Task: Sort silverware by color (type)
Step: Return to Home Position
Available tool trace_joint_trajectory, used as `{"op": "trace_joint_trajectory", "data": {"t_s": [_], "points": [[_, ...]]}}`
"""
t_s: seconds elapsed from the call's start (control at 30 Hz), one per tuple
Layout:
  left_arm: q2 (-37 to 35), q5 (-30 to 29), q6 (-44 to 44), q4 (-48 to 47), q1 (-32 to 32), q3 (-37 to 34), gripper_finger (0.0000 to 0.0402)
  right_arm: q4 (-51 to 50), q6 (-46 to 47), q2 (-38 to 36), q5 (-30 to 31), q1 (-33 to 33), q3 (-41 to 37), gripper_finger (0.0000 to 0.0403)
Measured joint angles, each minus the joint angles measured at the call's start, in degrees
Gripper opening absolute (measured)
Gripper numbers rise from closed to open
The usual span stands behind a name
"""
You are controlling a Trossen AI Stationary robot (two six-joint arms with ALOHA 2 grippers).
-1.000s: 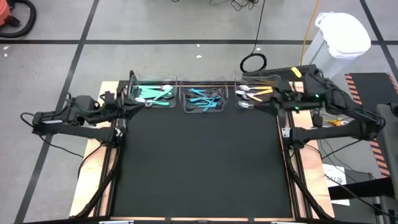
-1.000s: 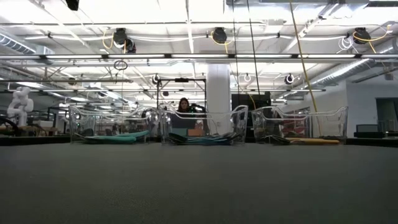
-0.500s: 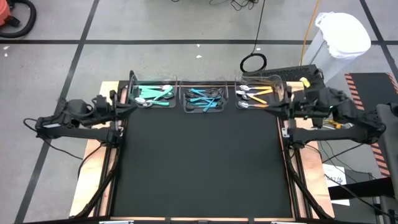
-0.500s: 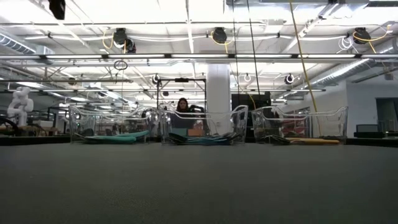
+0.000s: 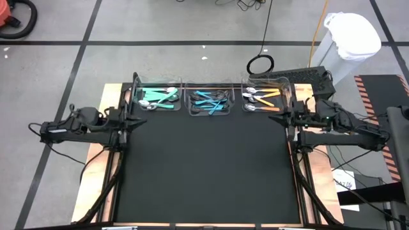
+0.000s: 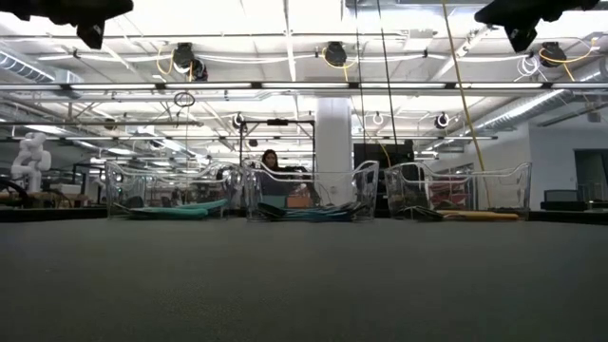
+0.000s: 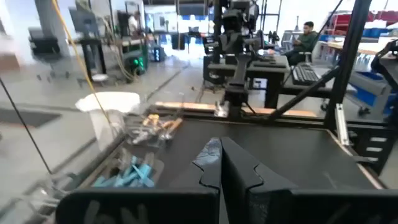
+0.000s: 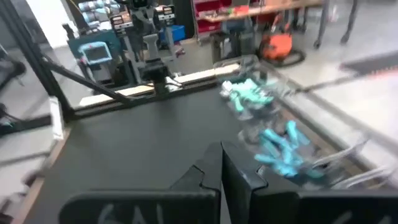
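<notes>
The silverware lies sorted in three clear trays at the mat's far edge. The teal-handled pieces are in the left tray, the light blue ones in the middle tray and the orange ones in the right tray. My left gripper hovers at the mat's left edge, nearer than the teal tray; its fingers are shut and hold nothing. My right gripper hovers at the mat's right edge, nearer than the orange tray; its fingers are shut and hold nothing too.
The black mat stretches from the trays toward the near edge, with wooden table borders on both sides. In the low view the trays stand in a row and both grippers show only at the top corners. A person sits far behind the table.
Both grippers have drawn back from the trays. The left moved from the teal tray toward the near and left edges. The right moved from the orange tray toward the near and right edges. Both now show at the top of the low view. The silverware has stayed put.
</notes>
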Motion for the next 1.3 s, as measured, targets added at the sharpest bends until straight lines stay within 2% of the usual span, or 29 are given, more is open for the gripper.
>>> {"op": "trace_joint_trajectory", "data": {"t_s": [0.2,0.33,0.4,0.5,0.67,0.87,0.97,1.17,1.3], "points": [[-4.7,-3.1,2.5,0.7,0.0,-3.7,0.0002,0.1,-8.4,-4.5,4.9,0.0,-0.1,0.0000],[-6.2,-3.3,2.5,4.6,0.0,-7.8,0.0002,3.4,-7.3,-5.9,1.9,0.0,-1.9,0.0000],[-6.3,-3.4,2.5,5.2,0.0,-9.3,0.0002,5.7,-7.5,-6.3,1.0,0.0,-3.9,0.0000],[-6.5,-5.9,2.5,4.5,0.0,-10.2,0.0002,9.3,-8.1,-7.1,3.7,0.0,-8.9,0.0000],[-7.9,-6.6,2.5,2.9,0.0,-10.2,0.0002,13.5,-5.6,-9.6,1.7,0.0,-15.7,0.0000],[-10.8,-6.3,1.2,-2.1,0.0,-10.2,0.0002,16.4,-4.6,-17.1,2.3,-0.1,-22.1,0.0000],[-10.8,-4.4,0.9,-0.8,0.0,-10.7,0.0002,16.4,-2.4,-20.6,1.6,-0.1,-24.5,0.0000],[-10.8,-3.4,0.0,0.9,0.0,-12.8,0.0002,16.8,0.6,-20.4,-5.5,-0.1,-27.9,0.0000],[-10.8,-2.4,-0.5,5.7,0.0,-15.6,0.0002,23.1,1.7,-20.5,-5.5,-0.1,-32.2,0.0000]]}}
